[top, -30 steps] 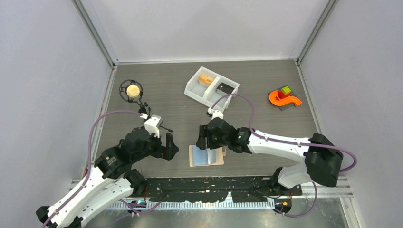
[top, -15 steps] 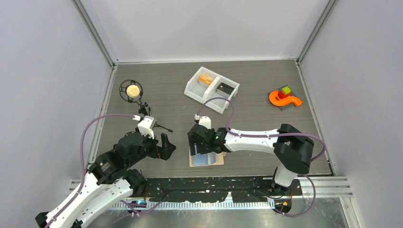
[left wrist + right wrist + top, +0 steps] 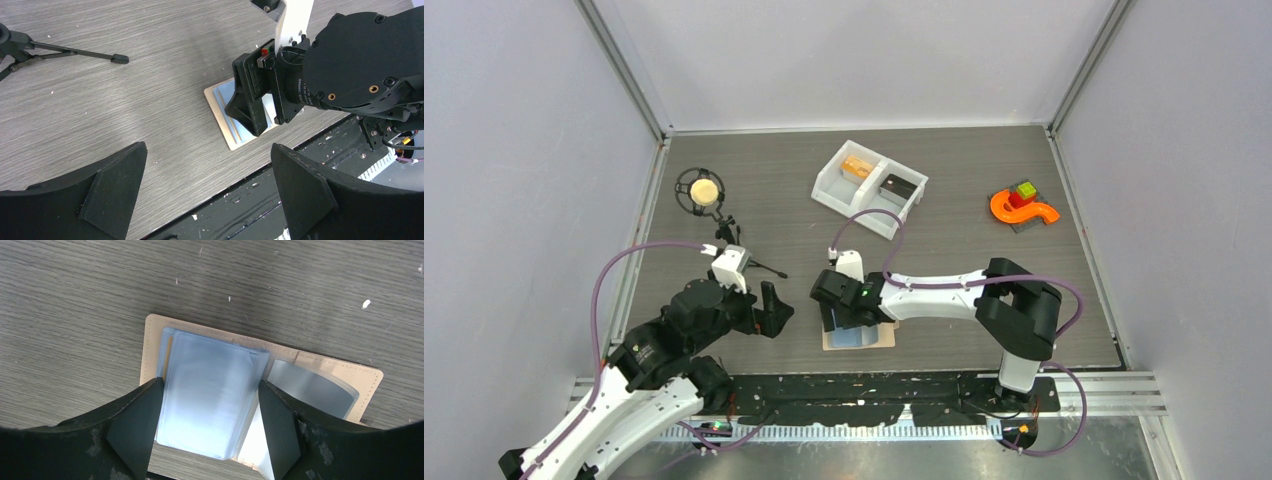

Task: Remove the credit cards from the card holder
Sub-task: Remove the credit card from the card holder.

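Straddling the card holder's [image 3: 150, 340] blue sleeves [image 3: 212, 355] to pinch them, right gripper [image 3: 210, 385] stands wide, empty; left gripper [image 3: 207, 146] likewise wide, empty.

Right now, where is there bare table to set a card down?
Bare wood between white bin and orange toy, and between bin and black stand. Crowded around the card holder: right tool over it, left tool beside.
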{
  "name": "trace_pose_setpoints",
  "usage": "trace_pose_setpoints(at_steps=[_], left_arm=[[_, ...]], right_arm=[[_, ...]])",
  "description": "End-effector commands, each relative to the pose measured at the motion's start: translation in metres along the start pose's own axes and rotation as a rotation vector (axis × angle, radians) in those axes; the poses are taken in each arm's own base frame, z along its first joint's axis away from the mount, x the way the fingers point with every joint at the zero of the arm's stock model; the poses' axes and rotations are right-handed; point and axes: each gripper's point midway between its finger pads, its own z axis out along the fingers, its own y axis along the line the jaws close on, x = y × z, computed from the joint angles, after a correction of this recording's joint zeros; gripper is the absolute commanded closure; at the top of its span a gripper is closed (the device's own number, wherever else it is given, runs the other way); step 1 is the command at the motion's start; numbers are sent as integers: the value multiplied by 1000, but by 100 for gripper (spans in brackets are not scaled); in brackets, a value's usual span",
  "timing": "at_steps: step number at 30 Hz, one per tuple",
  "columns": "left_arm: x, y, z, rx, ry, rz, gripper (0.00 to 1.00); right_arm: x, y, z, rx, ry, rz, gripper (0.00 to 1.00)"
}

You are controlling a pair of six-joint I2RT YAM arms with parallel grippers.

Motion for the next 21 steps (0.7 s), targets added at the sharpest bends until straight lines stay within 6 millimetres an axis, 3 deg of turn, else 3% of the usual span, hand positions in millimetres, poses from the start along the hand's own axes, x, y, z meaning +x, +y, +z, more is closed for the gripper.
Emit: trace_pose_setpoints(at_steps=[1, 10, 21], left_arm=[[-9, -2, 0, 7, -46, -13, 1], [-8, -3, 3, 5, -27, -16, 1], [-6, -10, 8, 23, 16, -7, 1]], right_arm=[[-7, 1, 2, 21, -36, 11, 24], [-11, -3, 0, 16, -69, -23, 38], [-15, 6, -2, -61, -98, -31, 42]])
